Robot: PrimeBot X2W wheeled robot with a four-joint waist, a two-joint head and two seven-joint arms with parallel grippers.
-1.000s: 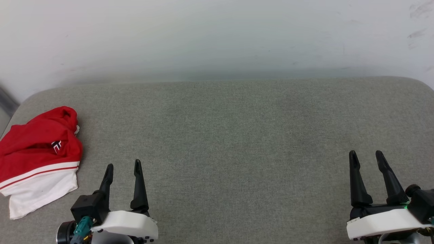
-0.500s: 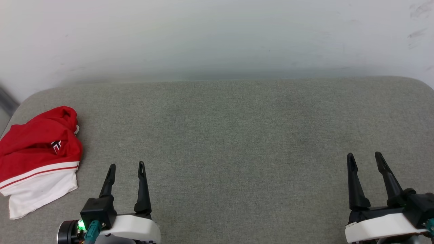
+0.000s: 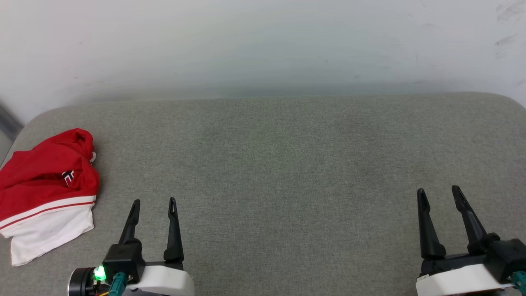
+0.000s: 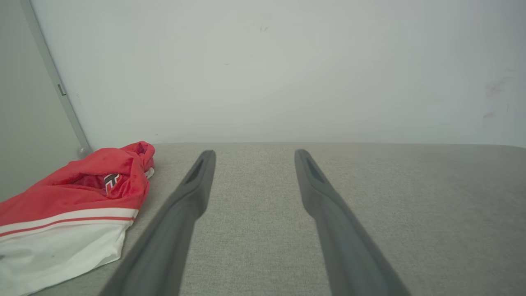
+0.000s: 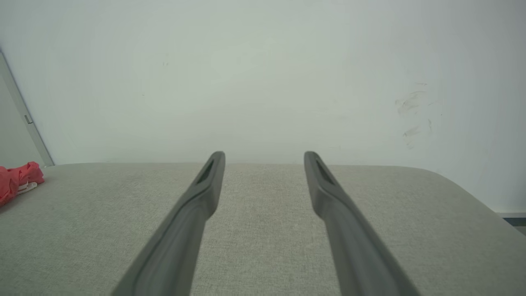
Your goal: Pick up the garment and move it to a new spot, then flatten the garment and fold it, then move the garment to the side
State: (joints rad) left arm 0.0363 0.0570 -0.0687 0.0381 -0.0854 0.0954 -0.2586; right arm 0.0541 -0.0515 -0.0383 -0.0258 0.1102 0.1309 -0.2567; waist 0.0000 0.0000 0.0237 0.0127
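Left gripper (image 3: pixel 154 200), right gripper (image 3: pixel 438 189) shifted, wide, empty

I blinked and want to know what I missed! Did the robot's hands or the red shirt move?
Both hands moved a little. The left gripper and the right gripper each slid back toward the robot, staying open and holding nothing. The garment stayed crumpled at the left edge of the grey cushion, untouched.

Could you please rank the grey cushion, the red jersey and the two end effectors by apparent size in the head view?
1. grey cushion
2. red jersey
3. left end effector and right end effector look alike, so unranked
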